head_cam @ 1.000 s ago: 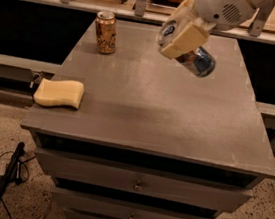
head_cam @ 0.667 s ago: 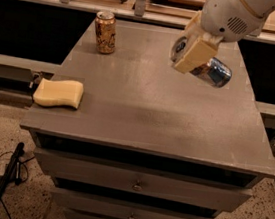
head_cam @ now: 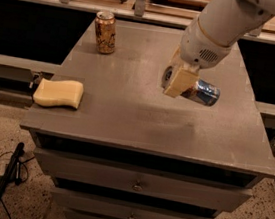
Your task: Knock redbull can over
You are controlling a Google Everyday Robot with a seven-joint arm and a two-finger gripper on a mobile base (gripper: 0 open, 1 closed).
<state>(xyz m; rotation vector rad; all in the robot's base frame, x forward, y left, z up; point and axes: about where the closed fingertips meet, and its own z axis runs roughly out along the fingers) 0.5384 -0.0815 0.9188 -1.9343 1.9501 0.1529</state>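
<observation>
The redbull can (head_cam: 204, 92), blue and silver, is held on its side above the grey cabinet top (head_cam: 128, 105), right of the middle. Its left end is hidden behind my gripper (head_cam: 179, 81). The gripper hangs from the white arm (head_cam: 219, 26) that comes in from the upper right, and it sits right against the can's left end, low over the surface. It holds the can.
An orange-gold patterned can (head_cam: 105, 31) stands upright at the back left. A yellow sponge (head_cam: 59, 92) lies near the front left edge. Drawers are below the top. Shelving and a rail run along the back; cables lie on the floor at left.
The gripper has moved down. The redbull can, on its side throughout, is now held lower.
</observation>
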